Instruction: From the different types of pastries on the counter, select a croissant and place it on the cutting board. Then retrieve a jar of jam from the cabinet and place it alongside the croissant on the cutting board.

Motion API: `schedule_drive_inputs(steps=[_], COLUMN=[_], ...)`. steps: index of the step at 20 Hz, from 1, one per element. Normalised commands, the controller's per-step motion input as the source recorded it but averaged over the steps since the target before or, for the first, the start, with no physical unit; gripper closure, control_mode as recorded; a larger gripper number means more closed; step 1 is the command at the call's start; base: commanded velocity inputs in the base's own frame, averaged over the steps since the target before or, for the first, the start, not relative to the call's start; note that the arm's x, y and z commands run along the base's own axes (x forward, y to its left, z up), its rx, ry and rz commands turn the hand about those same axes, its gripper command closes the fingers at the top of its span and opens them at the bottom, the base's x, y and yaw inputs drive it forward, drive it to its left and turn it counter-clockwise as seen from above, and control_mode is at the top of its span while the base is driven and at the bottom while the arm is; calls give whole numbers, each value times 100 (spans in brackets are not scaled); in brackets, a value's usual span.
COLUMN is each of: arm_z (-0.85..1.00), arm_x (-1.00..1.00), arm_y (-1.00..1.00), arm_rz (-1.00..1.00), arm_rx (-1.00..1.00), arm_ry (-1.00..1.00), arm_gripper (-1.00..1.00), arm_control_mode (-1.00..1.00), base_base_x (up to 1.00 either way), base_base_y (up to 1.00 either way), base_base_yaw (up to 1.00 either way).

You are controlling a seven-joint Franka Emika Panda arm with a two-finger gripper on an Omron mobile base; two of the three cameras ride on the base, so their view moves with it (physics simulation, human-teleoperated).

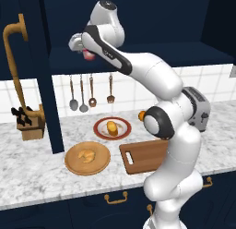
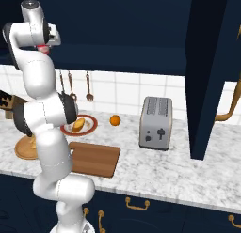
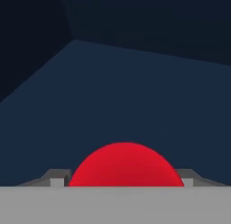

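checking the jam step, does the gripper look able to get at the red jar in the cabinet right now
Probably yes. The gripper is up at the cabinet shelf, and in the hand view the jar sits right between the fingertips with nothing in front of it. Whether they have closed on it cannot be told.

White tiled backsplash (image 1: 138,87), hanging utensils (image 1: 83,94), navy drawers (image 2: 155,211), brass handles (image 1: 115,197).

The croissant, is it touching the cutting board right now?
Apart. In the left base view the croissant lies on the round wooden plate, with a strip of white counter between that plate and the cutting board.
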Motion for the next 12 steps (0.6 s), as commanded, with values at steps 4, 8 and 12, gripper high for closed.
schedule_drive_inputs(steps=[4, 8, 12], arm_z=[-23, 1, -25], arm_x=[14, 0, -70], arm_y=[4, 0, 0], arm_rz=[0, 0, 0], arm_rx=[0, 4, 4], arm_ry=[9, 0, -4], arm_gripper=[100, 100, 100], arm_control_mode=[-100, -100, -100], base_base_x=[0, 0, 0], base_base_y=[0, 0, 0], base_base_yaw=[0, 0, 0])
